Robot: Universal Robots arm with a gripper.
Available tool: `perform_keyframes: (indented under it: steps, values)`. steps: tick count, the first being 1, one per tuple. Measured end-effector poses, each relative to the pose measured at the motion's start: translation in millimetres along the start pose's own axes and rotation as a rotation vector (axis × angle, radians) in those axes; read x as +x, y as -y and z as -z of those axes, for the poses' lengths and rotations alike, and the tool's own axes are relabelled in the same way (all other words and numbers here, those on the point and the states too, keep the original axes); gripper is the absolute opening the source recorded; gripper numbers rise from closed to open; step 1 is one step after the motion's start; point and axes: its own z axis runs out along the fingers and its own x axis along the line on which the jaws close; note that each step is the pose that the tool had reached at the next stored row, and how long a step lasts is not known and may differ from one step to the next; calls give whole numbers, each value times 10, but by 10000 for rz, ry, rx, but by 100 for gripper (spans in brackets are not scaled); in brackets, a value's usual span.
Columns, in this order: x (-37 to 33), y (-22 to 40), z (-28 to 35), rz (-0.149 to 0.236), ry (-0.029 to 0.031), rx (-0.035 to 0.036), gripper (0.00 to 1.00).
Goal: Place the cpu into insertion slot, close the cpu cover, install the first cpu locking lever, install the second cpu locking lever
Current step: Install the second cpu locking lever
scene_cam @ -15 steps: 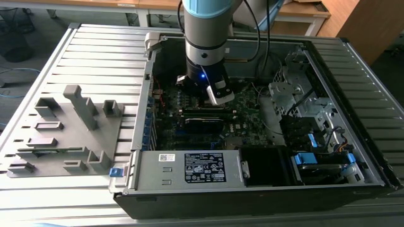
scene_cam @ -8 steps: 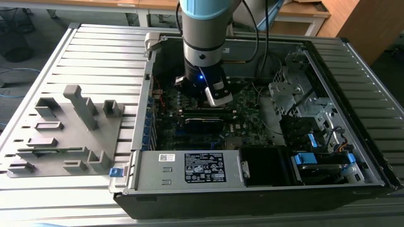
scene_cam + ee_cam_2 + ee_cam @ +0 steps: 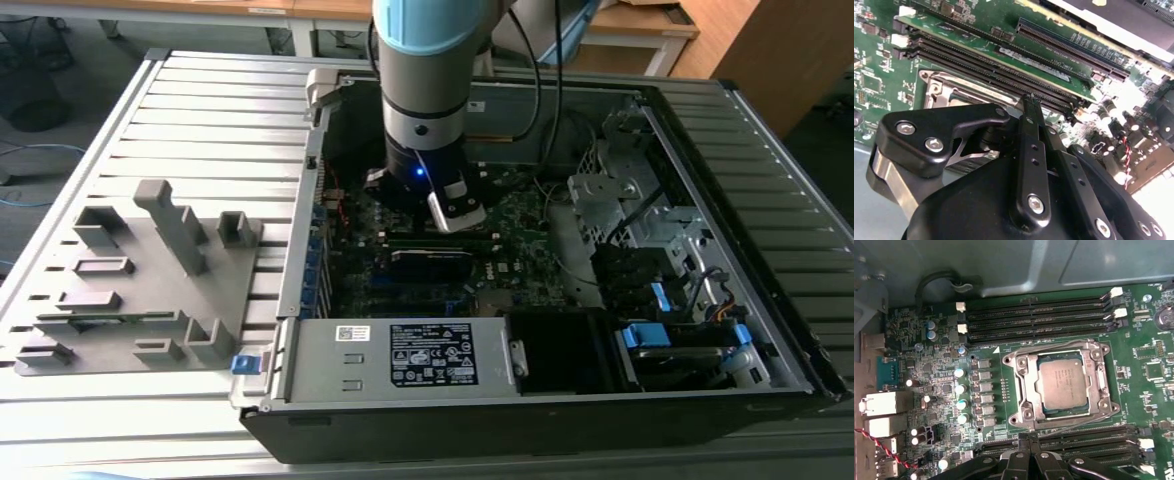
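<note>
In the exterior view, a grey tray of holders [image 3: 134, 280] is seen on the slatted table [image 3: 214, 110] at the exterior view's left. Beside it lies the open computer case [image 3: 787, 370], with the power supply box [image 3: 400, 358] along its near edge. The robot arm [image 3: 430, 90] is lowered into the case over the green board [image 3: 521, 250].

In the first wrist view, the cpu [image 3: 1062, 381] is seen seated flat in the insertion slot [image 3: 1040, 390]. The cpu cover [image 3: 1024, 385] is laid down around the chip, which shows through its window. Thin wire levers [image 3: 1074, 421] are run along the edges of the cover. Long black memory slots [image 3: 1039, 315] are set on either side of the socket.

The gripper [image 3: 1028, 440] is held just beside the socket edge, over the nearer memory slots, with its fingers [image 3: 1030, 130] brought together and nothing seen between them.
</note>
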Motion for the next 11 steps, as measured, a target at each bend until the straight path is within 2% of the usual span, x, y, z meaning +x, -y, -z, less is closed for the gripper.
perform_keyframes:
  steps: [1,3,8,11]
  values:
    - [6,2,-8,0,-1,-3,11]
    - [14,6,-19,-2,-8,-55,11]
    - [20,9,-31,-16,-36,-285,11]
    - [23,12,-39,-21,-49,-383,11]
